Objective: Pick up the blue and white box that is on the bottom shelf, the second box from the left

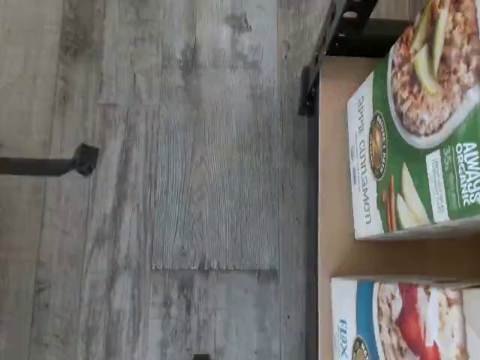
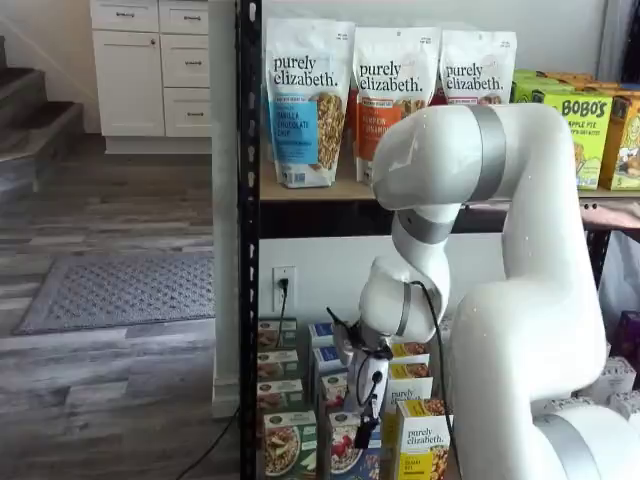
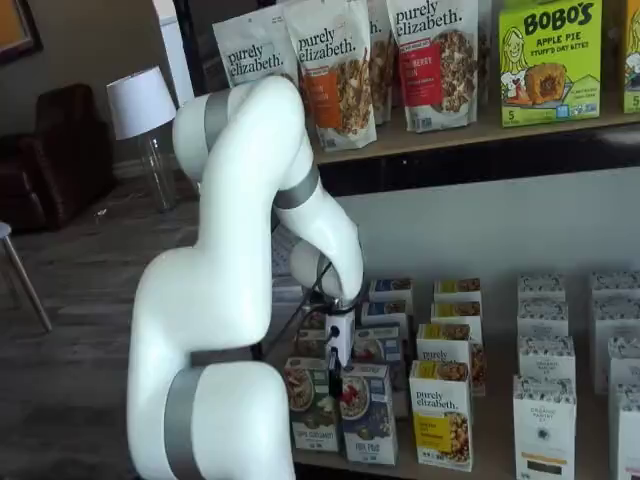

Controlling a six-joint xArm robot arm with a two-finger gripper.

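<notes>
The blue and white box point(image 3: 367, 413) stands upright in the front row of the bottom shelf point(image 3: 492, 445), between a green-and-white box point(image 3: 310, 405) and a yellow-and-white box point(image 3: 440, 415). It also shows in a shelf view point(image 2: 345, 448) and at the edge of the wrist view point(image 1: 405, 319), beside the green-and-white box point(image 1: 420, 135). My gripper point(image 2: 366, 432) hangs just above and in front of the blue and white box, and it shows in both shelf views point(image 3: 338, 372). Its black fingers are open and hold nothing that I can see.
More rows of small boxes stand behind and to the right on the bottom shelf. Tall granola bags point(image 2: 305, 100) stand on the board above. The black rack post point(image 2: 248, 250) is at the left. Wood floor point(image 1: 187, 180) lies in front of the shelf.
</notes>
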